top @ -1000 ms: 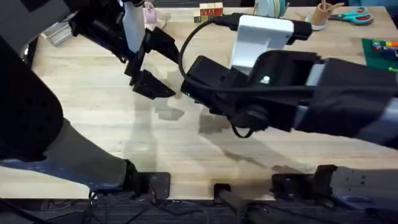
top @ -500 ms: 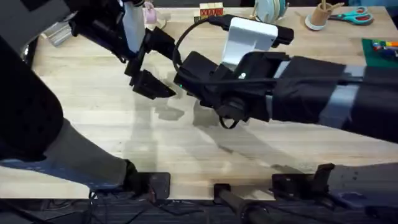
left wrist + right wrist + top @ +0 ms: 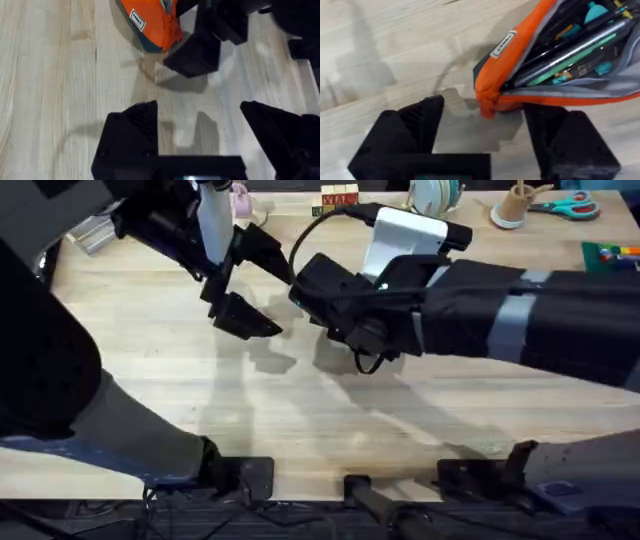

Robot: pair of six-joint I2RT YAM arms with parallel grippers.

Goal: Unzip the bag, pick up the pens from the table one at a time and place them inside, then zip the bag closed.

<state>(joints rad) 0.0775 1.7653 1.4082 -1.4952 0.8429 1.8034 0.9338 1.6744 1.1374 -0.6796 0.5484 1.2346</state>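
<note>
The orange bag (image 3: 520, 55) lies unzipped on the table (image 3: 200, 400), its mouth gaping. Inside it rest the pens: a thin green one (image 3: 570, 62), a silver-grey one (image 3: 565, 51) and a dark one beside them. My right gripper (image 3: 485, 125) is open, its two black fingers standing either side of the bag's closed end. The left wrist view shows the same end of the bag (image 3: 150, 25), navy underneath. My left gripper (image 3: 200, 115) hangs open a short way from it, holding nothing. From overhead the right arm (image 3: 400, 310) covers the bag.
Along the far edge stand teal-handled scissors (image 3: 565, 207), a small cup (image 3: 517, 205), a tape roll (image 3: 435, 192) and wooden blocks (image 3: 340, 197). A green cutting mat (image 3: 612, 260) lies at the right edge. Bare wood stretches toward the front.
The right arm has swung left and farther from the front edge, bringing its gripper to the bag's end. The left arm has stayed put.
</note>
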